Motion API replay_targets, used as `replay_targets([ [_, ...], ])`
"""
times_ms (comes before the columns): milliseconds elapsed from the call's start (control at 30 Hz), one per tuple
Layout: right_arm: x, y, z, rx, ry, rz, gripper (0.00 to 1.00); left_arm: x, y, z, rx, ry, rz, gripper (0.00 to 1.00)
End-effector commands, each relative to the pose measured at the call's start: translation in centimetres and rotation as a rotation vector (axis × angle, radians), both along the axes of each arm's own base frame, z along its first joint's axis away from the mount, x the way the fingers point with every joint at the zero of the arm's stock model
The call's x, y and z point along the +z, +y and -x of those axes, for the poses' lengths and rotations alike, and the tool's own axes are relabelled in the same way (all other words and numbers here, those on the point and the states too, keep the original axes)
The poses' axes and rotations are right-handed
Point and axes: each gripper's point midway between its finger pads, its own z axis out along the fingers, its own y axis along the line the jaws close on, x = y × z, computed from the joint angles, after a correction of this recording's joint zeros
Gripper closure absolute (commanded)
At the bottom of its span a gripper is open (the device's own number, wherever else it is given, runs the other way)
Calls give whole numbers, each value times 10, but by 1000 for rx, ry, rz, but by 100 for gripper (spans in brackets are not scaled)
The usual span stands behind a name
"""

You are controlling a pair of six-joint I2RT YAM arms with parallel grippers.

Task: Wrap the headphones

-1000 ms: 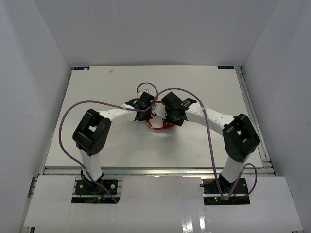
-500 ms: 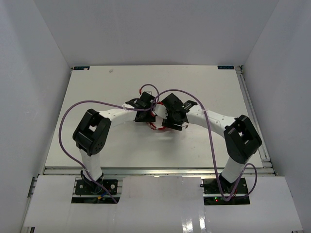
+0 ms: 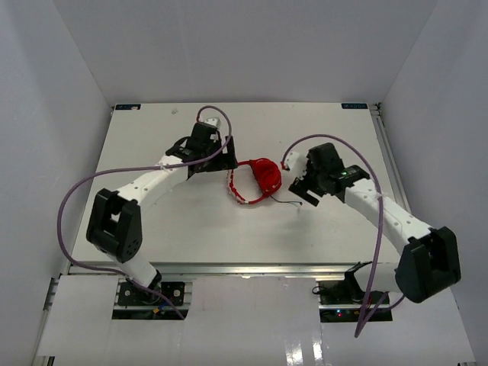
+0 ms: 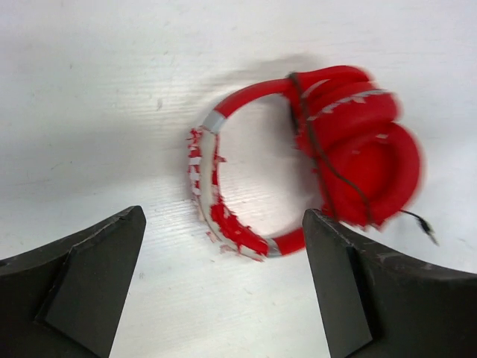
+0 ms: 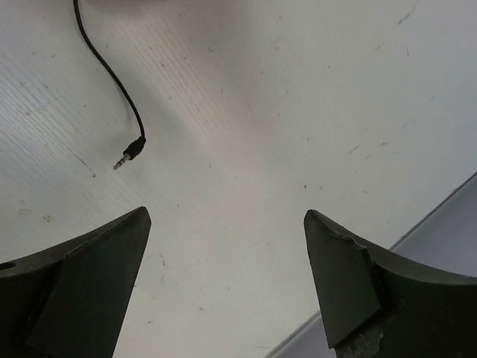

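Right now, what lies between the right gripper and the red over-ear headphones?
In the top view, only the thin black cable's plug end, on bare table.

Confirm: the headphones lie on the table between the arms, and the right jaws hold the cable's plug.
Wrong: the plug lies loose on the table; the right jaws are open and empty, per the right wrist view. The rest stands.

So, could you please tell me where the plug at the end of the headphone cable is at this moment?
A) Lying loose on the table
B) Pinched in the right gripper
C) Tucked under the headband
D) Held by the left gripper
A: in the right wrist view the plug lies on the bare table, ahead of the right gripper, whose jaws stand wide open and touch nothing.
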Motion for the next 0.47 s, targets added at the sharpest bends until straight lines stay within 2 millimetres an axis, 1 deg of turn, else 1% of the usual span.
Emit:
replay_targets([
  [0, 24, -11, 9, -94, -33, -321, 10, 109, -12, 30, -177, -276, 182, 2],
  [33, 30, -19, 9, -154, -80, -358, 10, 120, -11, 44, -214, -323, 219, 2],
  [100, 57, -28, 6, -265, -218, -463, 10, 130, -4, 74, -271, -411, 271, 2],
  [167, 70, -42, 10, -379, -335, -546, 10, 109, 5, 99, -296, -418, 284, 2],
  [233, 77, -54, 15, -429, -406, -569, 10, 120, 15, 120, -303, -486, 316, 2],
  [267, 78, -59, 17, -456, -423, -576, 10, 119, 19, 129, -308, -502, 323, 2],
  [367, 78, -75, 18, -546, -452, -582, 10, 96, 29, 152, -322, -496, 320, 2],
  [433, 80, -78, 20, -547, -461, -589, 10, 92, 35, 160, -321, -507, 315, 2],
])
